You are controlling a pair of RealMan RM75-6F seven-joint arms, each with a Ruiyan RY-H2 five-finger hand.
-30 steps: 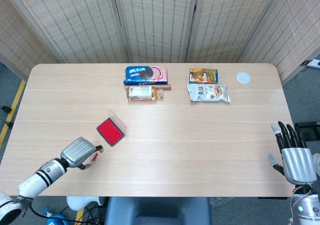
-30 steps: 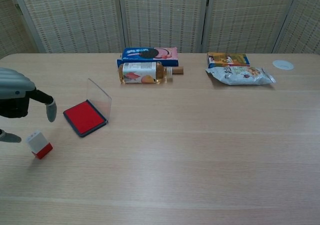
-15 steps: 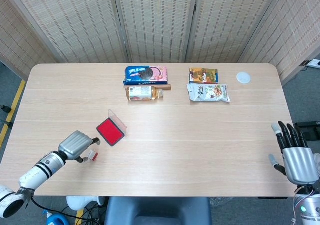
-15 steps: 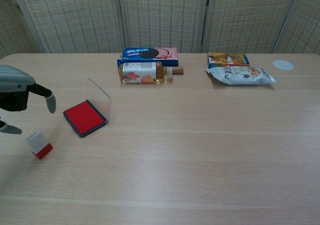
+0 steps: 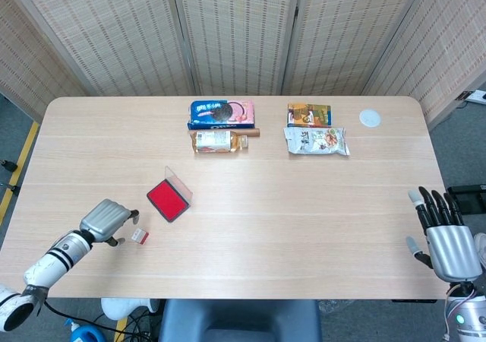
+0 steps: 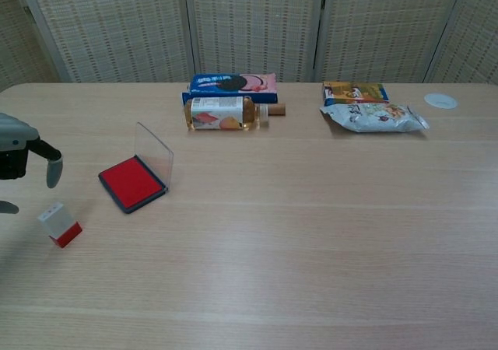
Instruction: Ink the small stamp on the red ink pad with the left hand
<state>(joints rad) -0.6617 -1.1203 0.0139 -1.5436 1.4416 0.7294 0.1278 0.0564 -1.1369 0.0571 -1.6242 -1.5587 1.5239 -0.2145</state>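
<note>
The small stamp (image 5: 140, 236) (image 6: 60, 225), white on top with a red base, stands on the table near the front left. Just behind and to its right lies the red ink pad (image 5: 167, 201) (image 6: 131, 183) with its clear lid raised. My left hand (image 5: 106, 220) (image 6: 19, 157) hovers just left of the stamp, fingers apart, holding nothing and not touching it. My right hand (image 5: 444, 235) rests open at the table's right front edge, shown only in the head view.
At the back of the table (image 5: 304, 205) lie a blue and pink cookie box (image 5: 221, 113), a bottle on its side (image 5: 219, 140), a snack box (image 5: 309, 115), a snack bag (image 5: 317, 140) and a small white disc (image 5: 370, 117).
My left hand has drawn back to the left, away from the stamp, which stays standing on the table. The right hand has barely moved.
</note>
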